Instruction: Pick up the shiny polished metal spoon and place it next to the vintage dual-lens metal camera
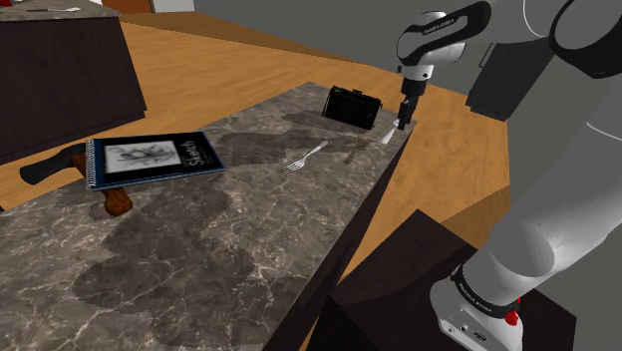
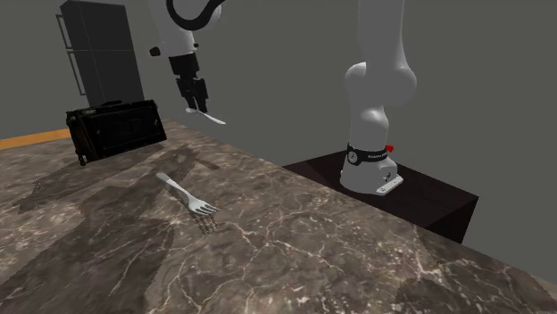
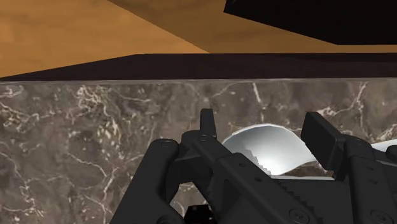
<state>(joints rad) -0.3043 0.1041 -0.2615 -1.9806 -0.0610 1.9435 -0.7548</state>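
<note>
I've got the jaws clamped on the spoon [image 2: 210, 116], lifted off the surface [image 2: 295, 250] just beside the camera [image 2: 116, 132]; it looks light, stiff and slick, so I'd grip the neck firmly.

The word "Sketch" runs along one edge of the dark-blue cover of the spiral-bound sketchbook [image 1: 155, 160] lying on the desk [image 1: 199, 264]. White lettering on the arm's black base band [image 2: 370, 154] is too small to read.
</note>
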